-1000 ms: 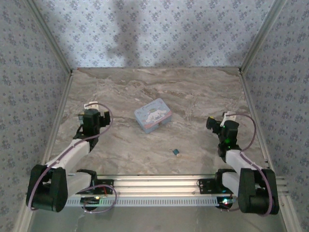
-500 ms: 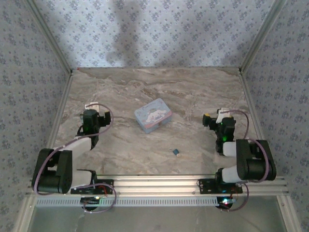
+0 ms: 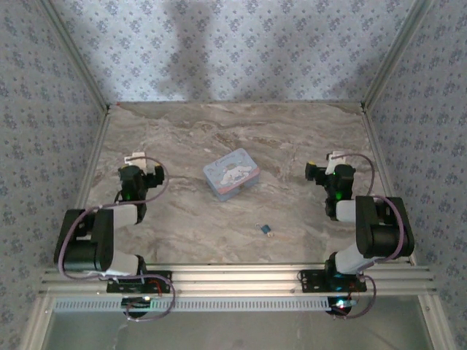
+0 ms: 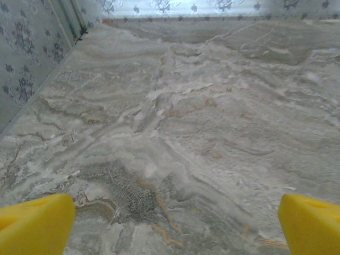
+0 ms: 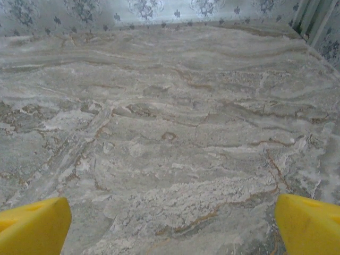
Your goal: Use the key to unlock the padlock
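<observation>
The tiny blue padlock (image 3: 267,230) lies on the marble table near the front, between the two arms. A small pale metallic bit touches its left side; I cannot tell whether that is the key. My left gripper (image 3: 137,159) sits at the left, well away from the padlock. In the left wrist view the left gripper (image 4: 175,226) is open, its yellow fingertips (image 4: 37,223) wide apart over bare marble. My right gripper (image 3: 332,160) sits at the right, also far from the padlock. The right wrist view shows the right gripper (image 5: 172,226) open with nothing between its fingertips (image 5: 311,223).
A pale-blue cartoon-printed tin box (image 3: 231,173) stands mid-table, behind the padlock. Patterned walls (image 3: 44,146) enclose the table on the left, right and back. An aluminium rail (image 3: 233,277) runs along the near edge.
Both arms have swung forward, elbows moving toward the far side. Both grippers have shifted slightly toward the far side. Padlock and tin box have not moved.
</observation>
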You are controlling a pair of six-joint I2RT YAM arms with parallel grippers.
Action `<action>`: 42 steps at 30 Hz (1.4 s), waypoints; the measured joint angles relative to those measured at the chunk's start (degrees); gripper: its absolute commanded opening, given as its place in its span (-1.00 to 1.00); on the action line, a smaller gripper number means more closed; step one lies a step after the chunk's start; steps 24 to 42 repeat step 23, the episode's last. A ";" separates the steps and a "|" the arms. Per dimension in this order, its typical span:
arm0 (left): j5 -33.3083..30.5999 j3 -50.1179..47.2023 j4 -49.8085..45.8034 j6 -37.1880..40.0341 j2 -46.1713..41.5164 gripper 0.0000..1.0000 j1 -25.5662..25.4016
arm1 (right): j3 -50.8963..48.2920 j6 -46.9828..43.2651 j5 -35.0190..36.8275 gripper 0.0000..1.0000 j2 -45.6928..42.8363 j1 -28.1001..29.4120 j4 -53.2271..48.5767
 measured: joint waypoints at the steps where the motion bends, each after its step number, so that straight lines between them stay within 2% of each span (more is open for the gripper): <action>1: 0.59 -0.07 1.55 0.00 2.25 0.96 0.70 | 0.00 0.00 0.02 1.00 0.00 0.00 -0.33; 4: 2.25 0.04 0.92 -0.17 4.90 0.96 1.66 | 0.00 0.00 0.02 1.00 0.00 0.02 -0.90; 12: 4.44 0.94 1.29 -0.17 5.09 0.96 2.16 | 0.00 -0.61 0.90 1.00 0.00 1.09 -1.38; 42: 4.52 0.94 1.29 -0.17 5.09 0.96 2.14 | 0.00 -1.05 1.53 1.00 0.00 1.18 -1.38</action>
